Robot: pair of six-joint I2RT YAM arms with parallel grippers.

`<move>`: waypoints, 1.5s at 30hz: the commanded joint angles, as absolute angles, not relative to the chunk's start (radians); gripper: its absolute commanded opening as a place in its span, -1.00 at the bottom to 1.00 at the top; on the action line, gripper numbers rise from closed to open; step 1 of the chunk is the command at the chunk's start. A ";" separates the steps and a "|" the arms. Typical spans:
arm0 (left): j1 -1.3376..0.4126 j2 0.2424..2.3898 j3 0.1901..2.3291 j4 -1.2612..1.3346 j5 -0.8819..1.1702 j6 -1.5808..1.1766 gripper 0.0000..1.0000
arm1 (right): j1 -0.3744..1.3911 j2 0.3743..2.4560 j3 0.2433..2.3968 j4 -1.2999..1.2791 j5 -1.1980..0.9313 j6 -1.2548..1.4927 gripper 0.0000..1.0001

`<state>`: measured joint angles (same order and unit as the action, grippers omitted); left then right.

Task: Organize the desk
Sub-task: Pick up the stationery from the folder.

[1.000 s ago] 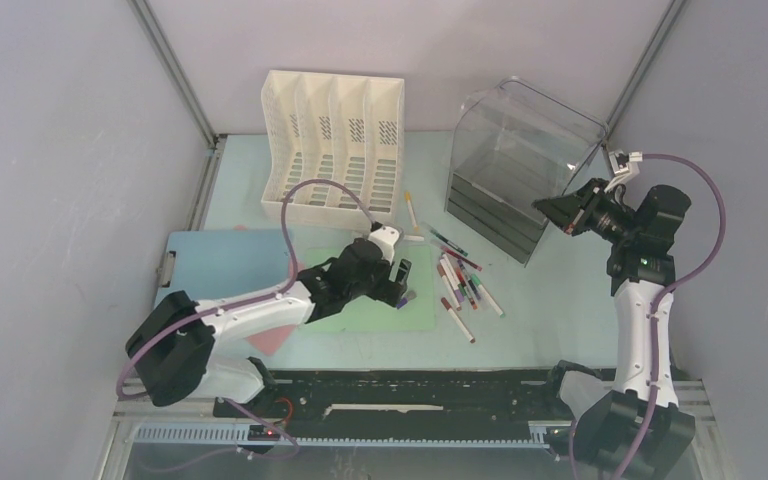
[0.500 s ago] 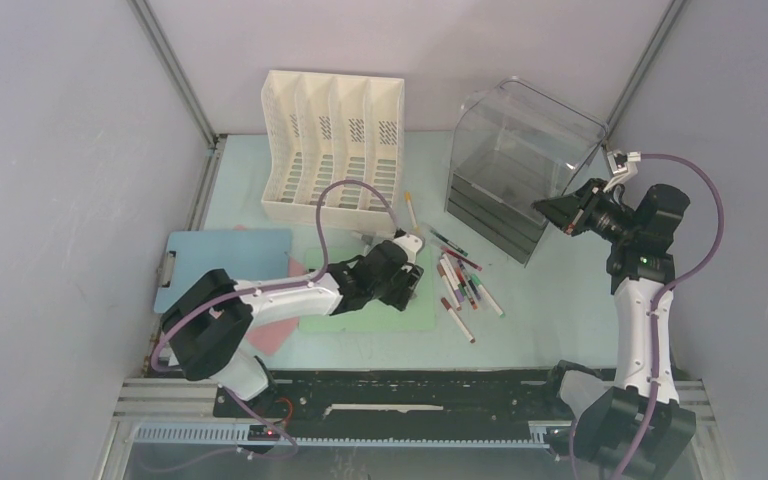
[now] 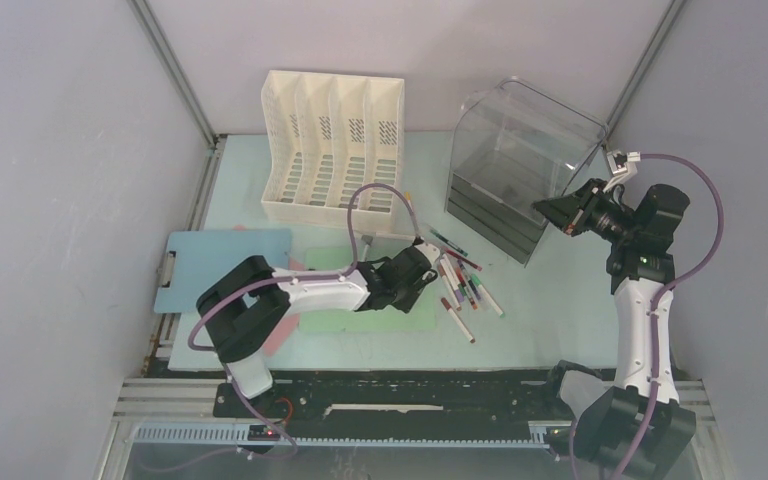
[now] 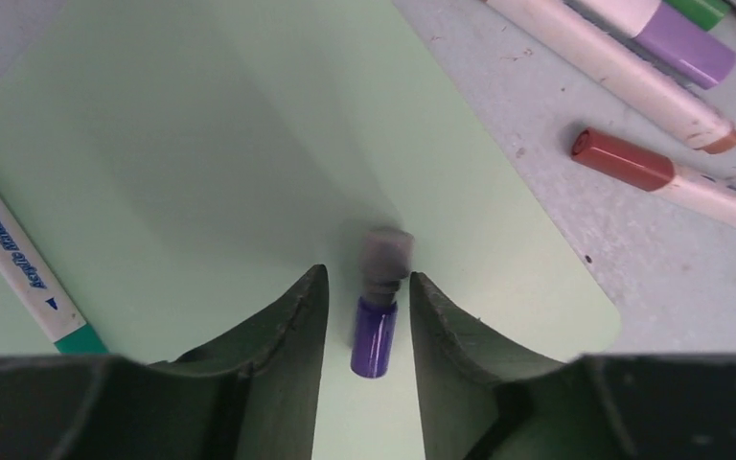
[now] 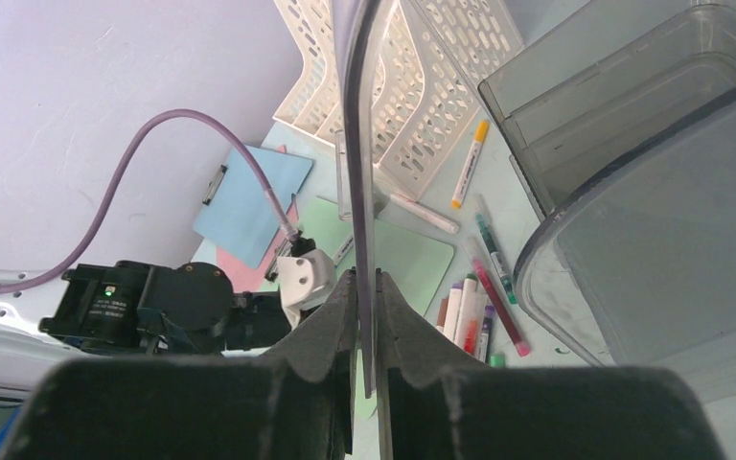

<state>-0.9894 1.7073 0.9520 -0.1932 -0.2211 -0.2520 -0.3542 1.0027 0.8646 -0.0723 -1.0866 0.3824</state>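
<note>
Left wrist view: purple marker [image 4: 375, 337] lies between the fingers of the left gripper [image 4: 369, 278]. Its grey tip at 12 o'clock is smeared, shape unreadable. White marker [image 4: 14, 240] at 9 o'clock has its teal end cut off behind the gripper body. Brown-capped marker [image 4: 623, 160] at 2 o'clock runs off the right edge.

Top view: the left gripper's fingers are hidden under its own wrist. Pink sheet [image 3: 282, 338] is mostly covered by the blue clipboard and green sheet. Loose markers [image 3: 463, 285] are too small to count.

Right wrist view: clear sheet [image 5: 354, 144], pinched in the right gripper [image 5: 364, 278], is seen edge-on and leaves the frame at 12 o'clock. Clear bin [image 5: 652, 220] is cropped at 3 o'clock.
</note>
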 commanded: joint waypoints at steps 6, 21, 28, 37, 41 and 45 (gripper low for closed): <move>-1.003 1.771 1.003 -0.239 -0.276 -0.236 -0.54 | -0.359 0.994 0.873 -0.099 -1.132 0.380 -0.70; -1.002 1.147 0.547 0.412 -0.305 -0.276 -1.00 | -0.359 0.996 0.873 -0.099 -1.139 0.380 -0.69; -0.950 0.894 0.477 0.462 -0.324 -0.327 -1.00 | -0.357 0.998 0.873 -0.100 -1.140 0.380 -0.69; -0.886 0.752 0.441 0.494 -0.214 -0.402 -1.00 | -0.356 0.998 0.873 -0.101 -1.140 0.381 -0.69; -0.860 0.743 0.412 0.544 -0.168 -0.460 -1.00 | -0.355 0.999 0.872 -0.099 -1.145 0.378 -0.69; -0.828 0.752 0.357 0.695 -0.087 -0.541 -1.00 | -0.354 1.013 0.874 -0.080 -1.190 0.378 -0.68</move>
